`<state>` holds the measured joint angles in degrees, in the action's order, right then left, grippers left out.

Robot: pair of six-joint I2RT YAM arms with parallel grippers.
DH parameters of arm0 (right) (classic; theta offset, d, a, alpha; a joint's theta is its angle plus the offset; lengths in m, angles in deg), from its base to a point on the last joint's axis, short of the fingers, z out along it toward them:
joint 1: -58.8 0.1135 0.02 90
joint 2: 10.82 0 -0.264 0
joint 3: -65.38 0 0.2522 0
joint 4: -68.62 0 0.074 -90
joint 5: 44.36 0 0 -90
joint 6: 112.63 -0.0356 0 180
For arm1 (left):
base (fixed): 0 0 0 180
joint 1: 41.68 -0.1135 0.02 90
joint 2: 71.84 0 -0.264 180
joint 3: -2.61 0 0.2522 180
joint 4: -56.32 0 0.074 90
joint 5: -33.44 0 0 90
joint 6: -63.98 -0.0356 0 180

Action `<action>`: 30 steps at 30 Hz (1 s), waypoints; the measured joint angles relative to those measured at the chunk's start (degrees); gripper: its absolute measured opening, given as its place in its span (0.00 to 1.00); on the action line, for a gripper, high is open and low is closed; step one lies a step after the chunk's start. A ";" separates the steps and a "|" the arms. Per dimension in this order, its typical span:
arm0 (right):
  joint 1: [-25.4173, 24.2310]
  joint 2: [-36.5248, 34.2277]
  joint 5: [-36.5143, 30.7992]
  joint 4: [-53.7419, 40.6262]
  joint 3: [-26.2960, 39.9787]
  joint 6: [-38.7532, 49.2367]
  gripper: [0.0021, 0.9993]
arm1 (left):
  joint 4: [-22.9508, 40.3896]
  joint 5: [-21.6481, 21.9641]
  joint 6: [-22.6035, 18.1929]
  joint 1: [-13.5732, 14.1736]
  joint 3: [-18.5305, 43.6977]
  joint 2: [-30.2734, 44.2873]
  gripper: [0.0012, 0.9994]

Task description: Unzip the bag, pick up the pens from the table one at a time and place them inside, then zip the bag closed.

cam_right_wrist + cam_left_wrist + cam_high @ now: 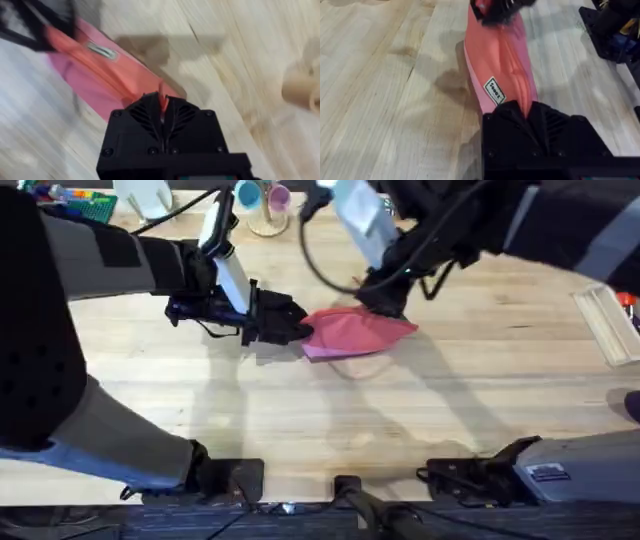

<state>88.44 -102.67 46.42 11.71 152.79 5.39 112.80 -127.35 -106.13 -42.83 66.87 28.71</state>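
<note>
Above the table (pixel 300 410) — both end effectors gripping bag (pixel 360 335).

The bag (pixel 358 332) is a soft pink fabric pouch, long and tapering, held above the light wooden surface (pixel 300 410) near its middle. It stretches between the two pincers: the left pincer (pixel 300 328) pinches its narrow end, the right pincer (pixel 385 305) grips the zipper pull. In the left wrist view the fabric shows lengthwise folds and a small white label (pixel 494 90) sewn on its side.
</note>
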 joint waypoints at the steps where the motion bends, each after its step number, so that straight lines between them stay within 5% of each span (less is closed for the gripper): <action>1: -1.41 0.02 0.01 -0.86 0.00 0.38 0.03 | 0.01 0.00 0.00 0.00 0.00 0.00 0.04; 7: -10.93 0.02 -1.03 -2.45 0.00 2.06 0.03 | 0.11 -0.10 0.00 -0.04 0.00 0.00 0.04; 20: -20.11 -0.21 6.90 -3.32 -0.70 3.33 0.03 | -0.11 -0.19 -0.02 0.07 0.00 0.00 0.04; 30: -27.06 -3.15 6.83 10.62 -12.13 -2.34 0.03 | -0.09 0.15 -0.02 0.07 0.00 0.00 0.04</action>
<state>61.38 -105.82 53.24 22.33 140.66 3.06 112.71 -127.20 -106.16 -42.76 66.87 28.71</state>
